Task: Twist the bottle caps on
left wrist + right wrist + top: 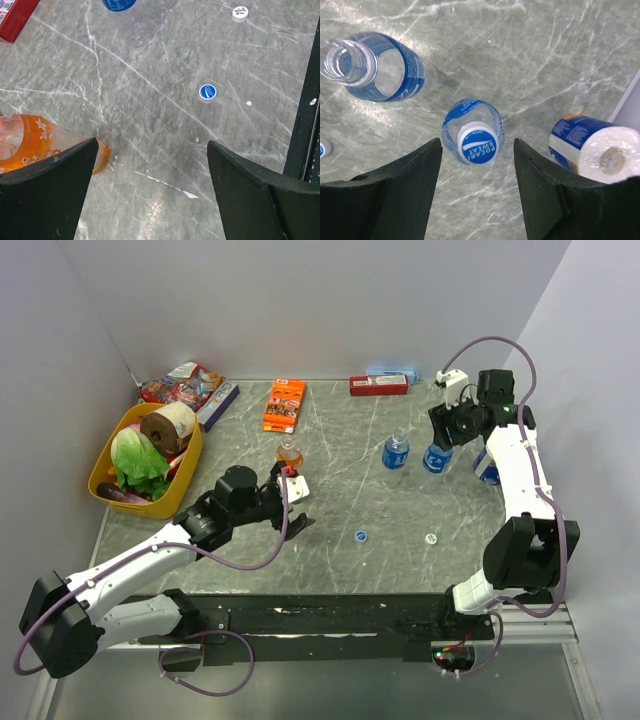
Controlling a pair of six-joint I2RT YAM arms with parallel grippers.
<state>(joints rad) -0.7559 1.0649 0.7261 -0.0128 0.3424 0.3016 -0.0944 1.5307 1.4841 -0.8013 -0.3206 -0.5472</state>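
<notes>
Grey tabletop [150, 90], orange bottle [30, 142] half behind L tool [152, 145]

Capped bottle [472, 127] under the right gripper [477, 143]
Jaws stand wide apart either side of it (blue cap [477, 146] on); uncapped bottle [375, 65] to its upper left, paper roll [595, 147] to its right.

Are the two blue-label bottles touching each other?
Apart. The right wrist view shows bare table between the open bottle and the capped bottle.
</notes>
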